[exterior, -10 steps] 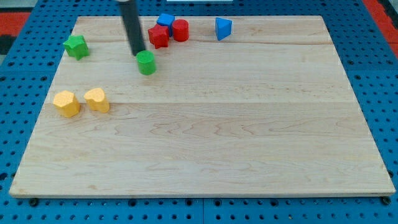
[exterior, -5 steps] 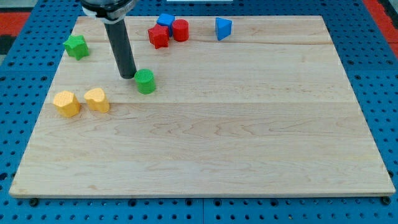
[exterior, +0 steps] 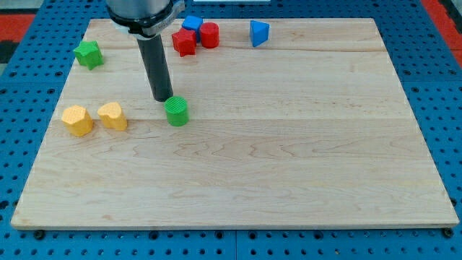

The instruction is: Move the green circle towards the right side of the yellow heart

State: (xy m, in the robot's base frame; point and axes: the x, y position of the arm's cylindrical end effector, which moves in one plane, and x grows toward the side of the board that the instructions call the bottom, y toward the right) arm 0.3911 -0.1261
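The green circle lies on the wooden board, left of centre. My tip stands just up and left of it, touching or nearly touching its upper-left edge. The yellow heart lies to the view's left of the green circle, at about the same height, with a gap of about one and a half block widths between them. The rod rises toward the view's top from my tip.
A yellow hexagon-like block sits just left of the heart. A green star is at the upper left. Two red blocks, a blue block and a blue triangle-like block lie along the top edge.
My tip has moved down the view and slightly right. The green circle has slid down and a little right, from near the top blocks to level with the yellow heart.
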